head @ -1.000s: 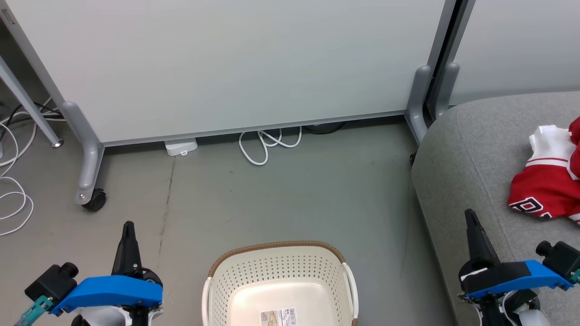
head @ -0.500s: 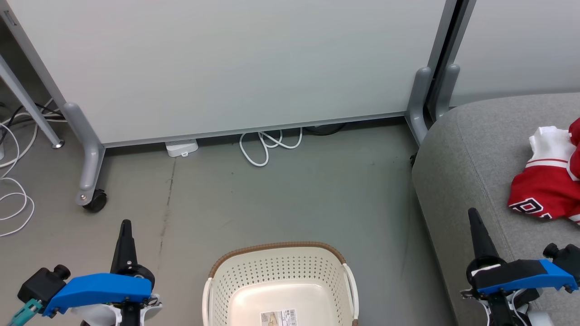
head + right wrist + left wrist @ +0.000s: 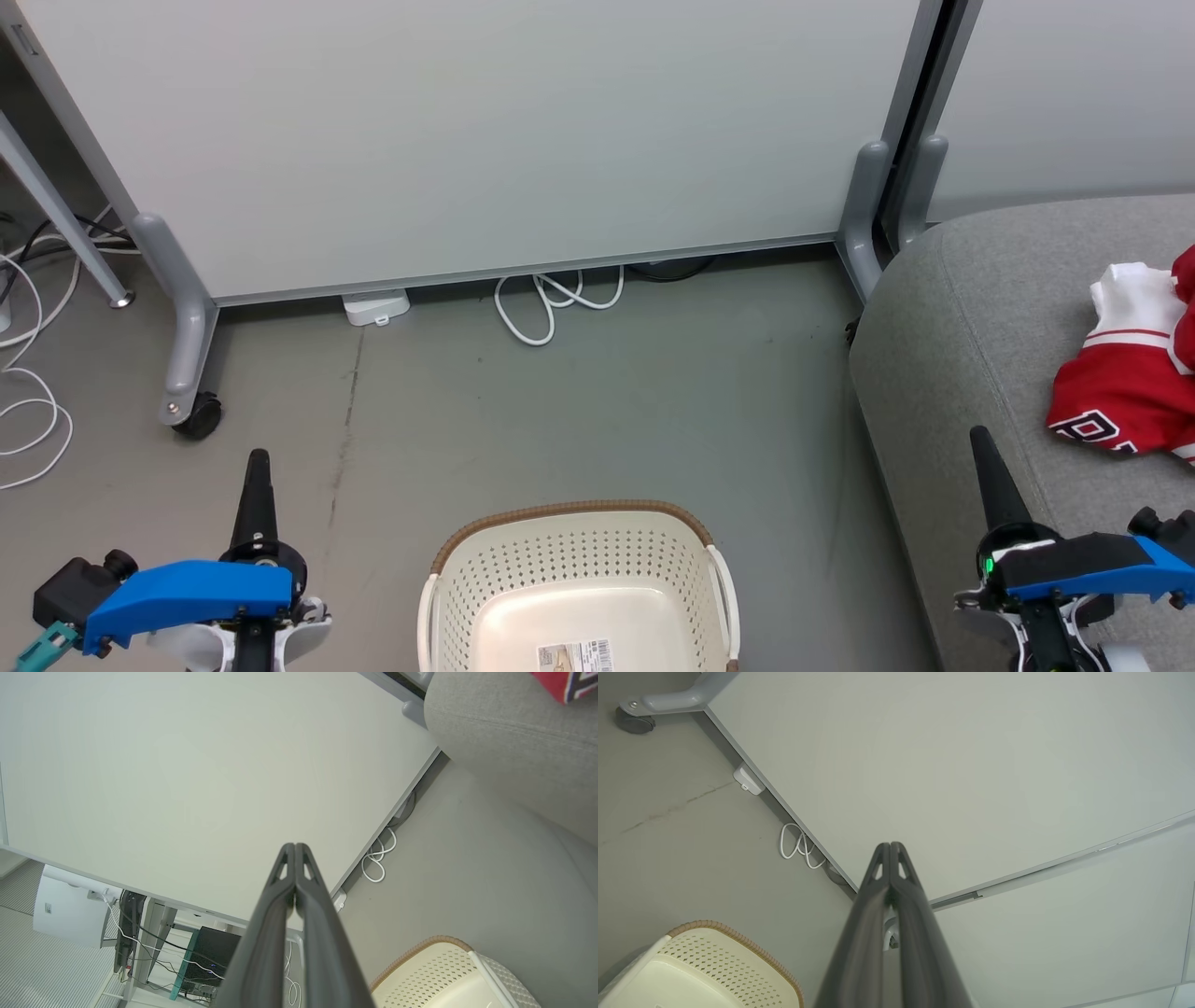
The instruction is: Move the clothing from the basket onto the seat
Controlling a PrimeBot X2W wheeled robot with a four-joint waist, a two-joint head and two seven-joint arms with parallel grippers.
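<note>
Firstly, far left: left gripper (image 3: 256, 464), fingers pressed together, holding nothing, poised over bare floor (image 3: 560, 401).

Centre: laundry basket (image 3: 569, 511), standing on the floor between the two arms. The visible part of its bottom carries a paper label (image 3: 574, 655) and no cloth. Its near half is cut off from view.

Right: right gripper (image 3: 982, 446), likewise closed and empty, over the left edge of the seat (image 3: 962, 308).

Far right: red lettered jersey (image 3: 1120, 397), crumpled on the seat well in from that edge, with a second red garment (image 3: 1186, 317) touching it.

Judgement: the transfer looks incomplete. To finish well, move the red garments into the basket, then park both arms clear of the cloth.
</note>
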